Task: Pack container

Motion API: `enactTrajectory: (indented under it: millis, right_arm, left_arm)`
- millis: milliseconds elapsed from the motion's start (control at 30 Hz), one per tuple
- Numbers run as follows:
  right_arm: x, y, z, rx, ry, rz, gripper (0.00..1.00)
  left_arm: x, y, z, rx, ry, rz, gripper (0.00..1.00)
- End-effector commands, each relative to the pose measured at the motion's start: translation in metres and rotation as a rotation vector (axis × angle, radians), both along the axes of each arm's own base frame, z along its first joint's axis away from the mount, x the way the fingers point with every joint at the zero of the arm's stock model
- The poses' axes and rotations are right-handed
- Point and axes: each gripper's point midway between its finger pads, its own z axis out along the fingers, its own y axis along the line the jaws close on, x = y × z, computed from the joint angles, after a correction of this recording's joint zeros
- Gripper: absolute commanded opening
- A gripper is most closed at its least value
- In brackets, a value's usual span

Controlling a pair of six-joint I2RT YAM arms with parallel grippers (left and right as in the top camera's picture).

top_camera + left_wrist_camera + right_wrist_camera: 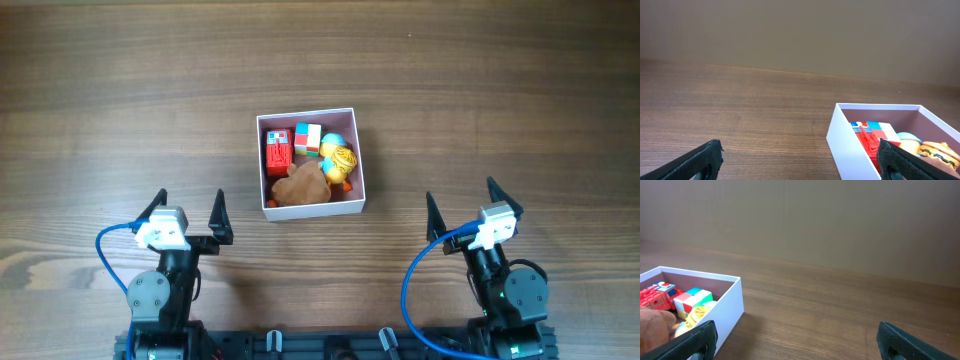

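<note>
The container (pixel 360 160), a square white box with a pink inside, stands at the table's middle. It holds a red toy (pixel 278 152), a coloured cube (pixel 308 138), a yellow and blue toy (pixel 339 156) and a brown plush (pixel 301 185). My left gripper (pixel 188 213) is open and empty, near the front left of the container. My right gripper (pixel 462 205) is open and empty, front right of it. The left wrist view shows the container (pixel 850 145) at its right, the right wrist view shows the container (pixel 727 307) at its left.
The wooden table (pixel 120 100) spreads all round the container. A plain brown wall (pixel 840 220) rises behind the table's far edge. Blue cables (pixel 110 250) loop beside each arm base at the front.
</note>
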Motion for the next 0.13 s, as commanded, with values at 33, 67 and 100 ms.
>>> enactTrajectory:
  millis: [33, 67, 100]
  right_arm:
    - [0.0002, -0.0016, 0.0015, -0.004, -0.008, -0.007, 1.00]
    - [0.0002, -0.0016, 0.0015, -0.004, -0.008, -0.007, 1.00]
    - [0.0002, -0.0016, 0.0015, -0.004, -0.008, -0.007, 1.00]
  left_arm:
    - [-0.0002, -0.0006, -0.0017, 0.014, -0.002, -0.007, 1.00]
    - [-0.0002, -0.0006, -0.0017, 0.014, -0.002, -0.007, 1.00]
    - [-0.0002, -0.0006, -0.0017, 0.014, -0.002, -0.007, 1.00]
